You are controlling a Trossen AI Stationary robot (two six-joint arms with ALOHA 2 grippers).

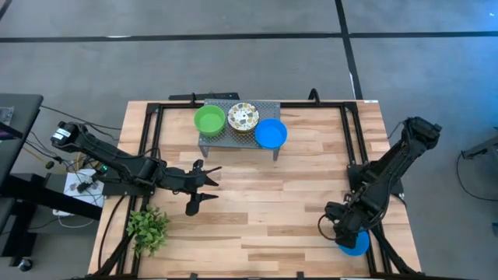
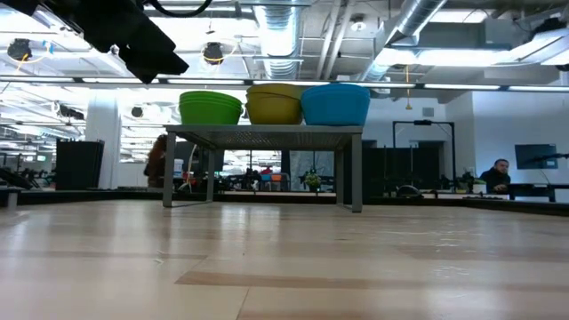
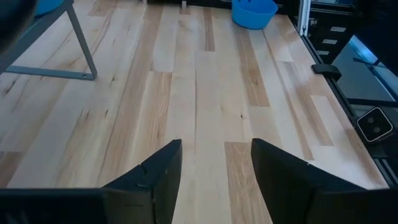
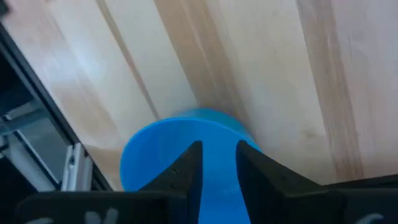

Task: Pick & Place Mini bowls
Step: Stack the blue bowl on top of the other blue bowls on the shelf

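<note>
A blue mini bowl [image 1: 356, 244] sits near the table's near right corner. It also shows in the right wrist view [image 4: 161, 149] and far off in the left wrist view [image 3: 254, 14]. My right gripper [image 1: 338, 230] [image 4: 219, 155] is down on it, its fingers close together. Three more mini bowls rest on a small grey rack [image 1: 237, 141] at the far middle: green [image 1: 209, 120] [image 2: 210, 107], floral white [image 1: 243, 117] [image 2: 274, 105] and blue [image 1: 271, 133] [image 2: 336, 104]. My left gripper [image 1: 216, 183] [image 3: 214, 155] hovers open over bare wood left of centre. My right gripper comes at the blue bowl from above, slanting down, and is still part open astride its rim [image 4: 244, 134]. One finger [image 4: 189, 163] is over the hollow and the other [image 4: 252, 163] at the outer wall. The bowl's base appears to rest on the table.
A small leafy plant [image 1: 148, 227] stands at the near left corner. A black metal frame [image 1: 348, 132] edges the tabletop, close beside the blue bowl. The rack's legs [image 3: 81, 46] stand ahead of my left gripper. Bare wood lies across the middle of the table [image 1: 280, 194].
</note>
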